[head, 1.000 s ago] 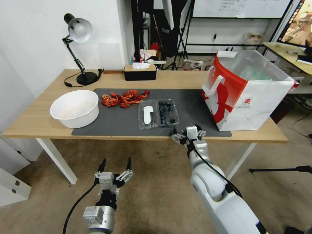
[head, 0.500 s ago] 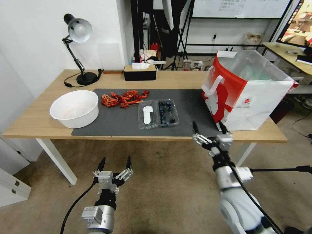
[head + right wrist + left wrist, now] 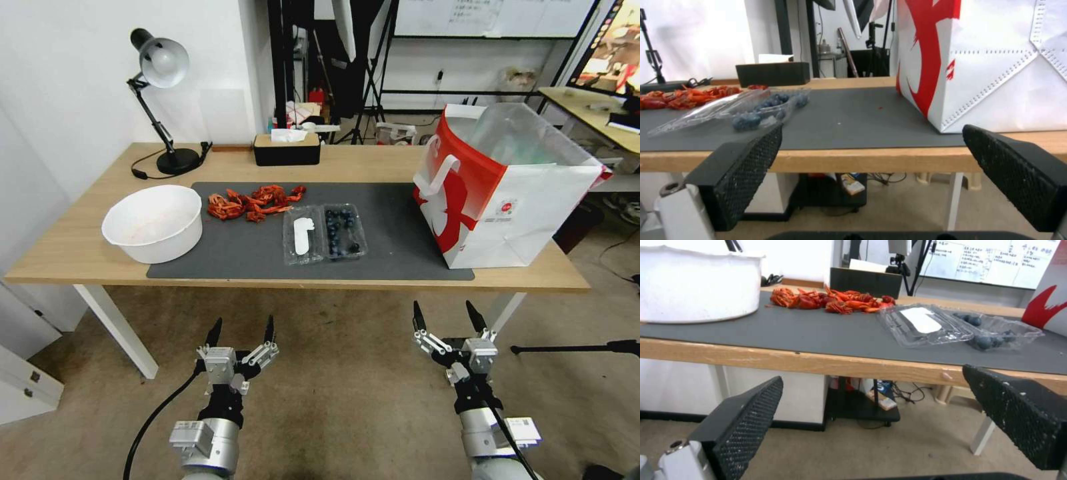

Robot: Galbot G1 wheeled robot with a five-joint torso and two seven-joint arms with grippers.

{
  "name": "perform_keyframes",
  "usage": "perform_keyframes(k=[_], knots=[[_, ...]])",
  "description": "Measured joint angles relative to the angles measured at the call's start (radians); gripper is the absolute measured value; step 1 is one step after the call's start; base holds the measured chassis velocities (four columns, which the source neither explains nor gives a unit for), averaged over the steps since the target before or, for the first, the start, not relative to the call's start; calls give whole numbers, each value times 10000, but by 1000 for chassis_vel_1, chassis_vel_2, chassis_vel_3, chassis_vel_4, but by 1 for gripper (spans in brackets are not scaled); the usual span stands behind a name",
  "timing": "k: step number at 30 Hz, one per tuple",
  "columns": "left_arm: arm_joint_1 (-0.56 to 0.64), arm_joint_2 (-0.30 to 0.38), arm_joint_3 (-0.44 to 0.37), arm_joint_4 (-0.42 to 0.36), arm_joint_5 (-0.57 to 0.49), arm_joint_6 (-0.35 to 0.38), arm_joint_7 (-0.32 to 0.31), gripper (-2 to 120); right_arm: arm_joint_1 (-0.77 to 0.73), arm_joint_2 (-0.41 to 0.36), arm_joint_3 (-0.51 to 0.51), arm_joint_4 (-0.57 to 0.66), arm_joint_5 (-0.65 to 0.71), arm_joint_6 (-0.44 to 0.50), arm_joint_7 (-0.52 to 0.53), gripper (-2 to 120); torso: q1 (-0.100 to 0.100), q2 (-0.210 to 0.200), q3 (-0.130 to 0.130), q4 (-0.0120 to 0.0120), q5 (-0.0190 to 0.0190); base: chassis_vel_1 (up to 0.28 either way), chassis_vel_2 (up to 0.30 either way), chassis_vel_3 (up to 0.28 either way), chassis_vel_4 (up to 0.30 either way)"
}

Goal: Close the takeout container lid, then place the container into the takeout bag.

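Head view, clear plastic clamshell takeout container (image 3: 345, 231): open flat on dark grey mat (image 3: 393, 220), long axis front-to-back.
White-labelled lid (image 3: 303, 235): left of blueberry half.
White-and-red paper takeout bag (image 3: 510, 190): right of container, upright.
Left gripper (image 3: 241, 329): below table edge, released, empty.
Right gripper (image 3: 447, 313): below table edge, released, empty.

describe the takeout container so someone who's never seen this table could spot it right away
Start at the dark grey mat on the wooden table. Near its middle, between the white bowl and the red-and-white takeout bag, lies the takeout container. It alone is clear plastic, lying open, blueberries in one half and a white label on the lid.
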Motion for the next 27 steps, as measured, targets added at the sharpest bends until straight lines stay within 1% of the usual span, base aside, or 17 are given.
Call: perform_keyframes(k=[1,2,4,5,7,10,12,13,15,16,18,19,21,22,24,25,27], knots=[[-57,-28,24,6,6,26,18,100,-68,-18,68,32,44,31,-4,100,0,0,0,0,0,0,0,0,0],[-130,-58,91,5,8,101,51,100,-108,-15,207,51,153,52,-55,100,0,0,-1,-3,-11,0,0,0,0],[-148,-53,122,15,-2,128,65,100,-110,7,258,72,189,52,-88,100,0,0,0,-7,-11,0,0,0,0],[-157,-17,149,43,-29,138,77,100,-110,15,254,87,221,58,-139,100,1,-1,0,-2,1,0,0,0,0],[-183,27,196,63,-68,147,79,100,-103,58,265,86,246,63,-209,100,0,-1,0,-1,-2,0,0,0,0],[-315,100,256,111,-232,188,82,100,-97,166,268,41,265,134,-322,100,2,-1,0,-2,-4,0,0,0,0],[-468,175,331,102,-688,314,114,100,-132,219,298,21,267,186,-387,100,2,-2,1,-2,-3,0,0,0,0],[-468,175,331,102,-688,314,114,100,-132,219,298,21,267,186,-387,100,2,-2,1,-2,-3,0,0,0,0],[-683,315,539,-91,-1811,549,154,100,-162,240,353,20,267,191,-403,100,2,-1,1,-3,-3,0,0,0,0],[-683,315,539,-91,-1811,549,154,100,-162,240,353,20,267,191,-403,100,2,-1,1,-3,-3,0,0,0,0],[-966,451,778,-360,-3099,858,137,100,-194,218,366,27,264,191,-403,100,2,-2,2,-3,-3,0,0,0,0],[-966,451,778,-360,-3099,858,137,100,-194,218,366,27,264,191,-403,100,2,-2,2,-3,-3,0,0,0,0],[-1515,607,1100,-730,-4830,1231,149,100,-196,162,319,91,226,163,-402,100,2,-1,1,-2,-4,0,0,0,0],[-1515,607,1100,-730,-4830,1231,149,100,-196,162,319,91,226,163,-402,100,2,-1,1,-2,-4,0,0,0,0],[-2094,684,1416,-917,-6119,1444,180,100,-157,133,273,153,206,73,-382,100,2,-2,2,-3,-3,0,0,0,0],[-2414,689,1576,-971,-6588,1558,84,100,-98,87,222,172,176,21,-350,100,2,-1,1,-7,-6,0,0,0,0],[-2577,688,1662,-998,-6824,1615,8,100,-61,59,189,172,164,-7,-331,100,2,-1,2,-8,-5,0,0,0,0]])
